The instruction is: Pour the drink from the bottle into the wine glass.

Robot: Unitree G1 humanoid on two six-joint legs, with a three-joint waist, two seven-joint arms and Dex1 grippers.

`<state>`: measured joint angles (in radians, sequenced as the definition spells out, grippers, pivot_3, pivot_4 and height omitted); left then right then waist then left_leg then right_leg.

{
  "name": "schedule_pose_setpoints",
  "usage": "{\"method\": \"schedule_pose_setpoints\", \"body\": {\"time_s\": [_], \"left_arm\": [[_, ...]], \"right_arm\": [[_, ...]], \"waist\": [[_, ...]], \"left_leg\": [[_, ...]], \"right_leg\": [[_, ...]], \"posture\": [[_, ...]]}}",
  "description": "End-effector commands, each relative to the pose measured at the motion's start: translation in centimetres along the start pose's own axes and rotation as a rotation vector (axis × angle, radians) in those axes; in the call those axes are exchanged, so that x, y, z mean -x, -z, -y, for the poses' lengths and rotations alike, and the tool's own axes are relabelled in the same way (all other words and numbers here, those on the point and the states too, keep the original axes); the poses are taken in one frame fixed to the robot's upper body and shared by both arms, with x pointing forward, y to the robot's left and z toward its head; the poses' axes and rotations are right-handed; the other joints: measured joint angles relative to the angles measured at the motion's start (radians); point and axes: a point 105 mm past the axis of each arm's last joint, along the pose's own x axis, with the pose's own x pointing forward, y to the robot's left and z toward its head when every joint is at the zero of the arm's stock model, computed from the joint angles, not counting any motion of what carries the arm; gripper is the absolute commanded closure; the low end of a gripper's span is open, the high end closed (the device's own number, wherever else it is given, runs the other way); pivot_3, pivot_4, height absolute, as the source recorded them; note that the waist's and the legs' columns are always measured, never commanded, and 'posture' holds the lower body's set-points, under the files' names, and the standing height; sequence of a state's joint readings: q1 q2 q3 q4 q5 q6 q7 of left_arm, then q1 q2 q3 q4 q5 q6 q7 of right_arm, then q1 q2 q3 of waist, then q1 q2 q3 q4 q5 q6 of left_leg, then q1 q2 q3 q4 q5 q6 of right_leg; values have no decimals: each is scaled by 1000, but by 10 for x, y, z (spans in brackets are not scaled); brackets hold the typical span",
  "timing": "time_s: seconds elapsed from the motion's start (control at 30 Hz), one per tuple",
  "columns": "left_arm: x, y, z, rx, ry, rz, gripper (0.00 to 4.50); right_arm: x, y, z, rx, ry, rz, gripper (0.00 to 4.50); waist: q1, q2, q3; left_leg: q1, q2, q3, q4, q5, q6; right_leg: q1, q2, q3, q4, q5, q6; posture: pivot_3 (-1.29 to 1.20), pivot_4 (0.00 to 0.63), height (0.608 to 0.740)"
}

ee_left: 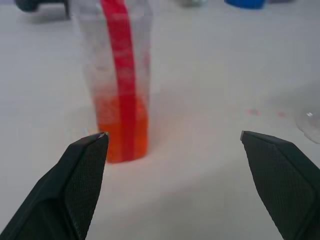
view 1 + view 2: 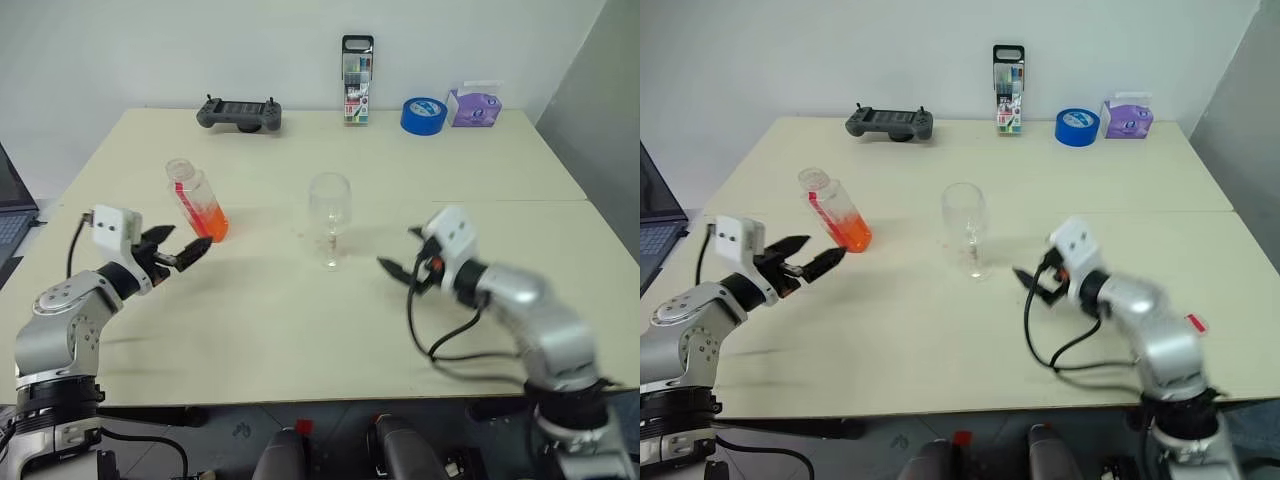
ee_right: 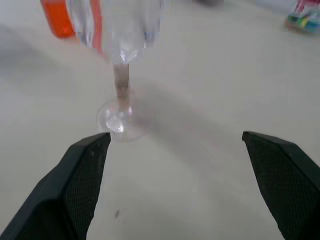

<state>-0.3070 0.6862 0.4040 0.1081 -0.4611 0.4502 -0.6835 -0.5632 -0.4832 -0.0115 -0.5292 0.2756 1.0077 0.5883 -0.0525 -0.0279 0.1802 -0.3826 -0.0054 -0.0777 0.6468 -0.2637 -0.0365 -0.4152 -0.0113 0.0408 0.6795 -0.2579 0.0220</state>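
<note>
Beige table, white wall behind: wine glass upright near centre, bowl empty. Bottle, uncapped, holding orange drink, stands left of the glass. Left gripper, jaws wide, just beside the bottle; right gripper, jaws wide, right of the glass, holding nothing.

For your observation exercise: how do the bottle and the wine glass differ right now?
The bottle holds orange drink in its lower part; the wine glass looks empty. The bottle is a straight cylinder with a red strip; the glass has a rounded bowl on a thin stem. Both are clear, stand upright on the table, and are ungripped.
</note>
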Motion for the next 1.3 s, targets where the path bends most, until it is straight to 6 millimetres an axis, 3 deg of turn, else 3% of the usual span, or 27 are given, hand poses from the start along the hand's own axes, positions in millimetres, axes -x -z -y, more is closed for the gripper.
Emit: {"method": "schedule_pose_setpoints", "body": {"time_s": [0.03,0.1,0.2,0.3,0.47,0.63,1.3], "left_arm": [[6,-18,-7,-47,-88,102,0],[5,-23,-13,-67,-149,148,0],[1,-26,-13,-54,-165,177,0],[-8,-27,-13,-69,-179,185,0],[-31,-28,-4,-58,-172,199,0],[-44,-25,5,-69,-143,199,0],[-93,-32,-4,-119,-184,208,0]], "right_arm": [[15,-51,1,13,-74,54,11],[17,-67,4,121,-72,-2,11],[14,-75,1,230,-127,-114,11],[15,-103,3,137,-181,-13,11],[17,-130,-1,58,-258,83,11],[16,-133,-2,56,-257,90,11],[8,-129,-11,50,-262,61,11]], "waist": [[2,0,0],[7,0,0],[16,0,0],[17,-1,0],[22,-1,0],[23,-1,0],[23,-1,0]], "left_leg": [[0,0,-1,0,0,0],[0,0,-3,-1,0,0],[-2,-1,-3,-2,0,0],[-2,-2,-1,-1,0,0],[-2,-3,1,0,0,0],[-3,-3,1,0,0,0],[-11,-3,-1,2,0,0]], "right_leg": [[1,0,0,0,0,0],[1,0,-1,-1,0,0],[0,-2,-1,-3,0,0],[0,-3,-1,-4,0,0],[1,-4,-1,-3,0,0],[-1,-4,-2,-3,0,0],[-7,-4,-4,0,0,0]], "posture": [[0,150,740],[0,150,740],[0,150,740],[0,150,740],[0,150,740],[0,150,740],[0,150,740]]}}
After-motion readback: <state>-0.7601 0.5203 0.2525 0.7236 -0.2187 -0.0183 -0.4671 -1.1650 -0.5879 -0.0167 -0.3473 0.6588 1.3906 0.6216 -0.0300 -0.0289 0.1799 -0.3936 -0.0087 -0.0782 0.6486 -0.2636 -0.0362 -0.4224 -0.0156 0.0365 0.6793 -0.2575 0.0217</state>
